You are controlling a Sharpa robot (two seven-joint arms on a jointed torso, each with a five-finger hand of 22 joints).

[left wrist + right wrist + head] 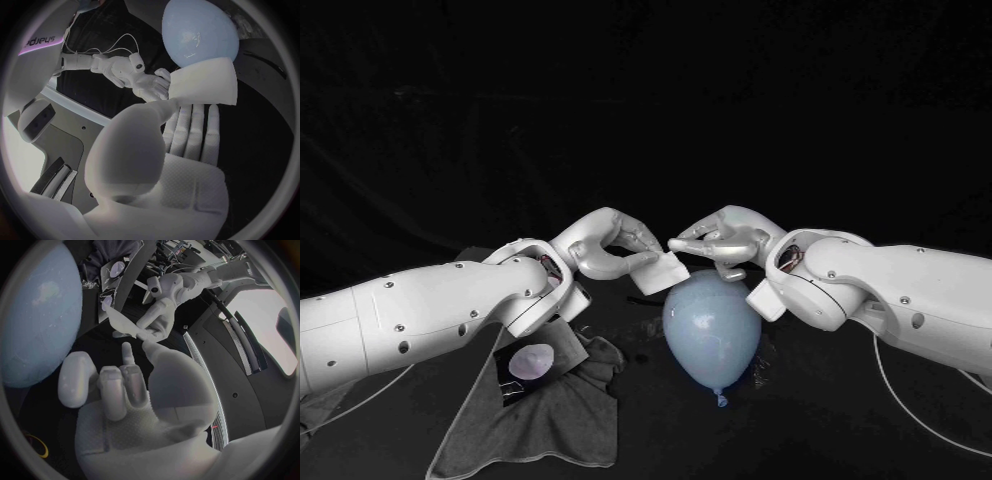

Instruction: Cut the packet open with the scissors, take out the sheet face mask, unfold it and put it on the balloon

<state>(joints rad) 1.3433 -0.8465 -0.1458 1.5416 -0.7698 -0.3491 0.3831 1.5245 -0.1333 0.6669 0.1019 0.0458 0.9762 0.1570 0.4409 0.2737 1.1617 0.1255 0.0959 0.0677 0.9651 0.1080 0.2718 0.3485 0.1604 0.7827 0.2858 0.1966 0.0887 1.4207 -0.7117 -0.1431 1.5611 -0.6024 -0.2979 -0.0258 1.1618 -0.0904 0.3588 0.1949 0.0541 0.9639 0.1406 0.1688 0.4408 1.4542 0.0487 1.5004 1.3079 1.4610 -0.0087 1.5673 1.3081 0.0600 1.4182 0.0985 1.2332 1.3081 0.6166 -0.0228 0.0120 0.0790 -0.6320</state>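
The folded white sheet face mask (661,270) hangs just above the pale blue balloon (714,325), which lies on the table's middle. My left hand (606,248) grips the mask (206,82) between thumb and fingers. My right hand (726,238) reaches for it from the other side to pinch the mask's edge (125,325) with thumb and fingertip. The left wrist view shows the right hand (140,80) near the mask's corner in front of the balloon (200,32). The right wrist view has the balloon (37,315) beside my right hand (125,390).
The opened packet (531,362) lies on a grey cloth (545,420) at the front left, under my left arm. A yellow ring-shaped object (34,445) lies on the table near the balloon.
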